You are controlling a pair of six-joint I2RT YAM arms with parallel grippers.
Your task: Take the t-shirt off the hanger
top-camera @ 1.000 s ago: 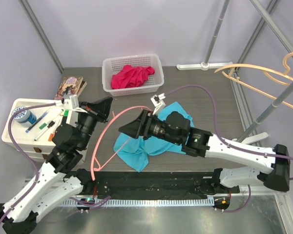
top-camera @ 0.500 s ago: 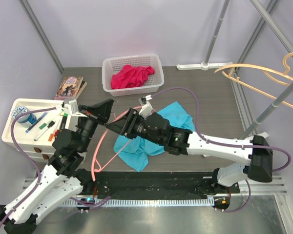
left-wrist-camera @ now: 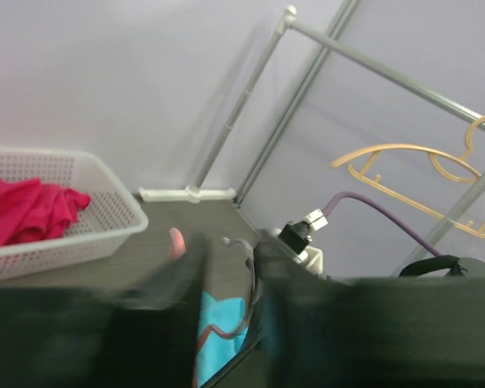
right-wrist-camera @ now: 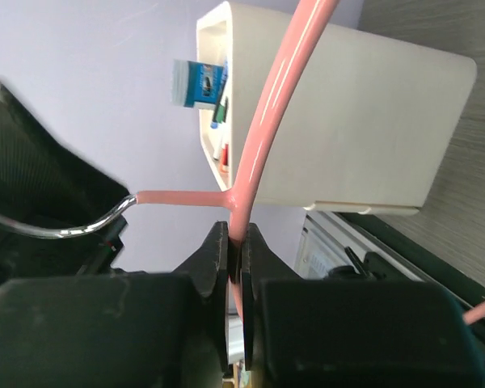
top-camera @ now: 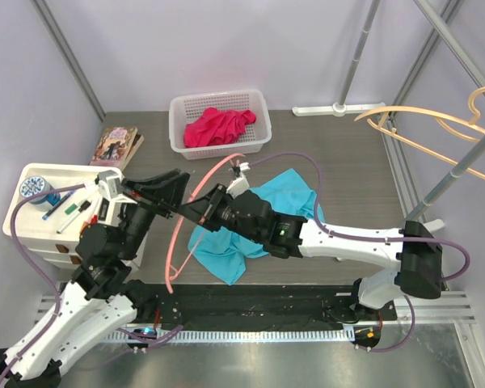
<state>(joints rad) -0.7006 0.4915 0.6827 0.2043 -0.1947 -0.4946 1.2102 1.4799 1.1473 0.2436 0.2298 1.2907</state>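
Right gripper (right-wrist-camera: 234,242) is pressed together on the pink hanger (right-wrist-camera: 267,137), pinching its bar just below where the metal hook branches off. From above I see the hanger (top-camera: 175,250) lifted off the table (top-camera: 347,145), arcing between both arms.

Left gripper (top-camera: 168,187) sits just beside the hook end. Its wrist view is blurred, but the fingers (left-wrist-camera: 186,271) stand apart with a gap between them, closed on nothing.

Teal t-shirt (top-camera: 222,250) lies crumpled on the table under the right arm, off the hanger.

White basket (top-camera: 218,149) at the far edge holds a red cloth (top-camera: 218,125).
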